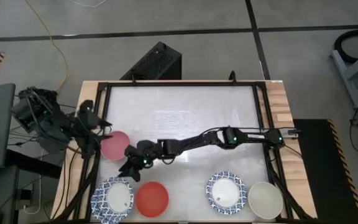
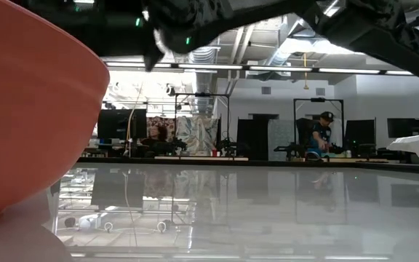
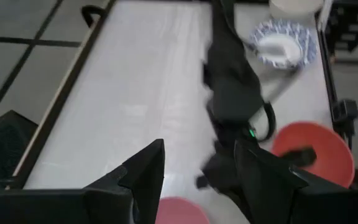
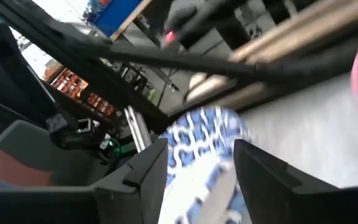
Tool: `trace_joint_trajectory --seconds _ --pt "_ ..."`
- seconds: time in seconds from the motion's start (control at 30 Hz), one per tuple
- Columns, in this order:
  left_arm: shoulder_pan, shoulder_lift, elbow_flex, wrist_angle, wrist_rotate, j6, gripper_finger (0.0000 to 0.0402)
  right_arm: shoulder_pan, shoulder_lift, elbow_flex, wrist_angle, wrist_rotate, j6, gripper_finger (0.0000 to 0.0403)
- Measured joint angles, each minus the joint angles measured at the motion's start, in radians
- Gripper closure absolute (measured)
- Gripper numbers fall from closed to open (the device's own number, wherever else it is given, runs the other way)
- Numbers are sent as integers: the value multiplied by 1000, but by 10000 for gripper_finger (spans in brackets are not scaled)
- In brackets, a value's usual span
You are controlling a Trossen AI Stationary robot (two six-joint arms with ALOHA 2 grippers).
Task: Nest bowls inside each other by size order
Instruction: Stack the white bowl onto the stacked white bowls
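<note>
- The right claw [image 1: 131,168] reaches far across the table [image 1: 185,118] to its left part, hanging above the gap between the pink bowl [image 1: 114,144], the red bowl [image 1: 151,198] and the left blue-and-white bowl [image 1: 112,198].
- Its fingers [image 4: 143,180] stand spread with nothing between them; in the right wrist view the left blue-and-white bowl lies below, seen through the gap.
- The left claw [image 1: 102,127] sits at the table's left edge, high above the pink bowl's far-left rim.
- Its fingers [image 3: 143,176] are spread and hold nothing; the pink bowl's rim shows between them in the left wrist view.
- Along the near edge, left to right, lie the left blue-and-white bowl, the red bowl, a second blue-and-white bowl [image 1: 226,190] and a cream-white bowl [image 1: 265,200].
- The left blue-and-white bowl and the red bowl lie just beside each other; so do the second blue-and-white bowl and the cream-white bowl.
- The pink bowl lies farther back, near the left edge, apart from the near row.
- In the low view a red bowl wall fills the left side, and a person [image 2: 321,138] sits far off in the room behind.
</note>
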Motion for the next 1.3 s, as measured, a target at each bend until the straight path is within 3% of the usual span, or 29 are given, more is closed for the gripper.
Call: trace_joint_trajectory --seconds 0.13,0.27,0.4,0.47,0.97,1.13,1.3 --pt "0 46 0 0 43 23 230 -8 -85 1 -160 31 -104 226" --pt "0 85 0 -3 67 60 245 17 -153 1 -423 142 -261 284" --pt "0 91 0 -3 66 79 263 49 -164 1 -472 147 -319 367" --pt "0 92 0 -3 44 74 270 64 -149 1 -452 133 -319 391" --pt "0 93 0 -1 38 73 311 71 -140 -63 -403 81 -281 396" --pt "0 130 0 -1 46 51 358 60 -216 -64 -565 87 -291 396" --pt "-2 152 0 10 43 29 396 57 -388 -64 -844 204 -412 396"
